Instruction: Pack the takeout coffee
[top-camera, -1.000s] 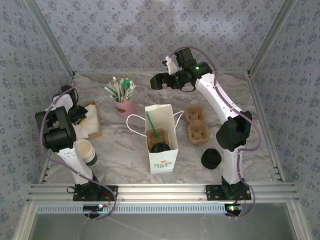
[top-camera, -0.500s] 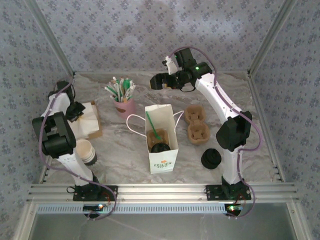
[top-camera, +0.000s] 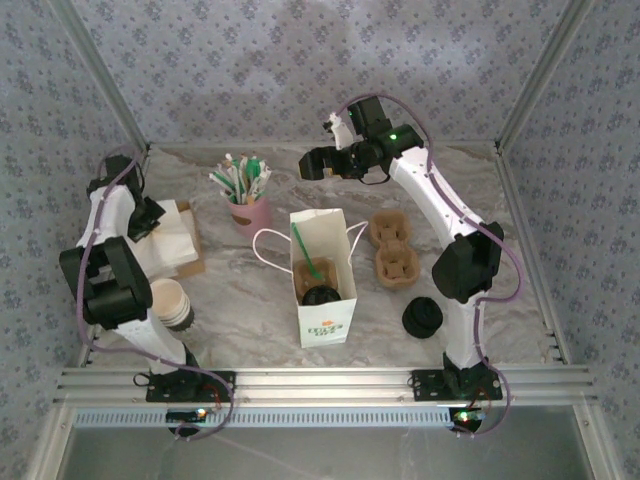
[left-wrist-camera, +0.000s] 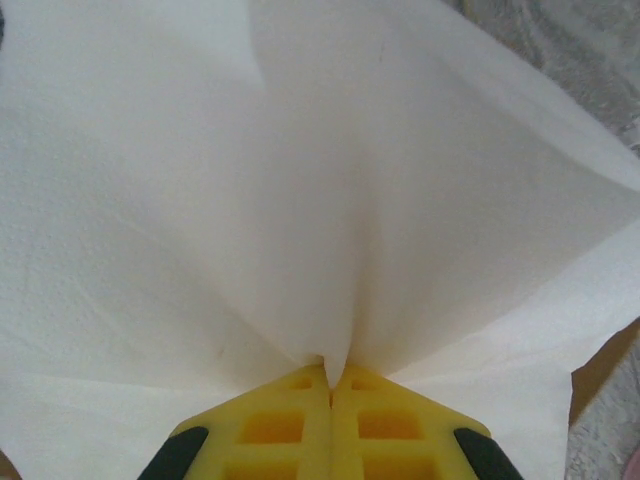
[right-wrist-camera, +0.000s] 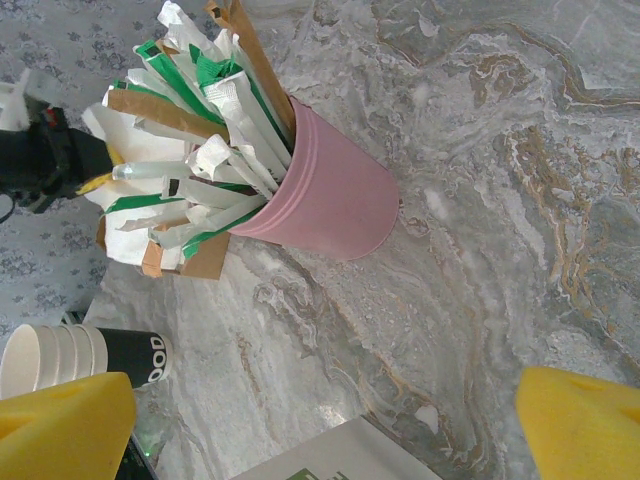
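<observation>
**takeout coffee in the bag, left claw on a napkin, right claw spread**

found the takeout coffee (top-camera: 321, 295) standing inside the open white bag (top-camera: 327, 322) at mid table, black lid up, near side of the bag's interior. noted a green straw (top-camera: 303, 250) leaning in the same bag, just far of the lid.

recorded the left gripper (top-camera: 152, 220) at the far left of the table (top-camera: 250, 300), over the cardboard tray (top-camera: 196, 264). in the left wrist view, saw the left gripper (left-wrist-camera: 330, 372) with yellow fingertips pressed together, pinching a fold of white napkin (left-wrist-camera: 300, 180). noted the napkin (top-camera: 176, 232) drawn up into a peak at the pinch, with its edges fanning out below.

recorded the right gripper (top-camera: 310, 163) at the far side, just right of the pink cup (top-camera: 249, 212) and raised above the table. in the right wrist view, saw the right gripper (right-wrist-camera: 325, 405) with fingers spread wide and nothing between them, looking down on the pink cup (right-wrist-camera: 335, 195) stuffed with wrapped straws and sachets.

logged a stack of paper cups (top-camera: 172, 303) near left, standing upright. logged two brown cup carriers (top-camera: 393, 248) right of the bag and a pile of black lids (top-camera: 423, 318) near right.
</observation>
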